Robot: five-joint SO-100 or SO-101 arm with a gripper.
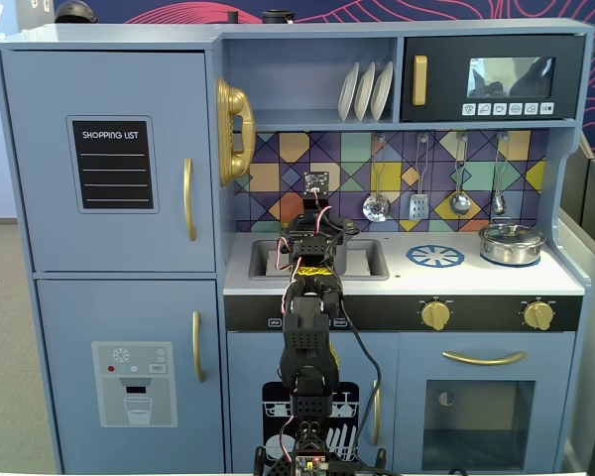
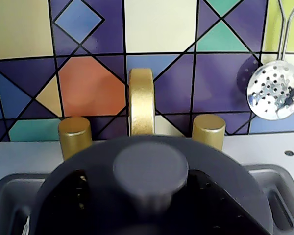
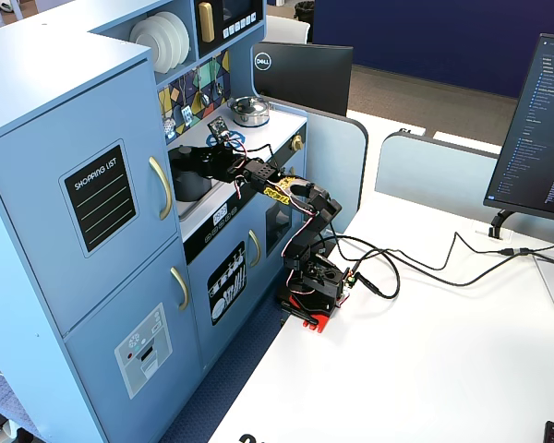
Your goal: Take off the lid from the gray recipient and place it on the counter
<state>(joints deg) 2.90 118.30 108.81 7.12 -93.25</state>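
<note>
Gray and matte, the lid is filling the lower half of my wrist view, its round central knob sitting right in the middle and blurred by closeness. I am hovering directly over it, above the sink cut into the counter. Beneath the lid, the gray recipient is standing in the sink area; in a fixed view only its dark side is showing past my arm, and from the front my own arm is hiding most of it.

My gripper is reaching over the sink in front of the tiled backsplash. I cannot tell how far my fingers are spread or whether they are touching the lid: in the wrist view only dark shapes are appearing on either side of the knob, and both fixed views are too small to settle it.

Behind the lid, a gold faucet is rising between 2 gold tap knobs, and a steel skimmer is hanging on the wall to the right. Farther right along the counter, past the blue burner print, a shiny steel pot is sitting with its own lid on.
</note>
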